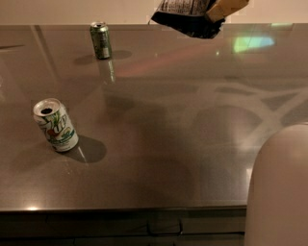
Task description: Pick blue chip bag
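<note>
Blue chip bag (185, 18) hangs in the air at the top edge of the view, clear of the tabletop (168, 120) and over its far side, right of centre. It is dark navy and crumpled, with a whitish printed panel turned upward, and its upper part is cut off by the frame. The gripper (217, 12) comes in from the upper right. Its tan finger lies against the right end of the blue chip bag and it is clamped on that end, carrying the bag's weight. Two green-and-white soda cans stand on the grey, glossy tabletop, well apart from each other and from the bag. The far can (100, 40) stands upright near the back edge at upper left, with its reflection stretching toward the viewer. The near can (55, 125) sits at the left, tilted slightly, its top opened, and casts a dark shadow to its right. A greenish glare patch (252, 43) shows on the surface below the gripper. A white rounded part of the robot (281, 192) fills the lower right corner.
</note>
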{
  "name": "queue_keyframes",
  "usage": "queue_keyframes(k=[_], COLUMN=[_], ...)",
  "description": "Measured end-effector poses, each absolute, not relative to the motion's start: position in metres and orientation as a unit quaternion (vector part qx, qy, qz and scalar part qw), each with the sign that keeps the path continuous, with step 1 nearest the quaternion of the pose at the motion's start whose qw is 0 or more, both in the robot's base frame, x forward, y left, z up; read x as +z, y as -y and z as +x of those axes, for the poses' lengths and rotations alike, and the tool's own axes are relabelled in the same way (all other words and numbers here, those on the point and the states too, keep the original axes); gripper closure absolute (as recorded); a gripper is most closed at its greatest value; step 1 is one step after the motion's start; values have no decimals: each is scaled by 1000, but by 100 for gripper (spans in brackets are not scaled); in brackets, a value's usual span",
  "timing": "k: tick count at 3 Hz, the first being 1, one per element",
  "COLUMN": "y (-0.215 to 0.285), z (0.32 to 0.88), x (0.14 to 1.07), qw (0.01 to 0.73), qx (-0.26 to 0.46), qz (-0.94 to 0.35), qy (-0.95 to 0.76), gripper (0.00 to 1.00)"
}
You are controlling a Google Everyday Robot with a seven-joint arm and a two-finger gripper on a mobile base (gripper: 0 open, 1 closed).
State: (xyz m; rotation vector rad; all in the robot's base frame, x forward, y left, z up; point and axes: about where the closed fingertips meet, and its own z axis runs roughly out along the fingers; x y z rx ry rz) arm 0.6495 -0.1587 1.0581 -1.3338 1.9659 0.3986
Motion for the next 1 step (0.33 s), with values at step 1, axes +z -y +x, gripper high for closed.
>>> queue_keyframes(k=[1], y=[156], z=[656], x=[1058], qw=[366], qx=[154], qz=[-514], qy=[-761], gripper=[100])
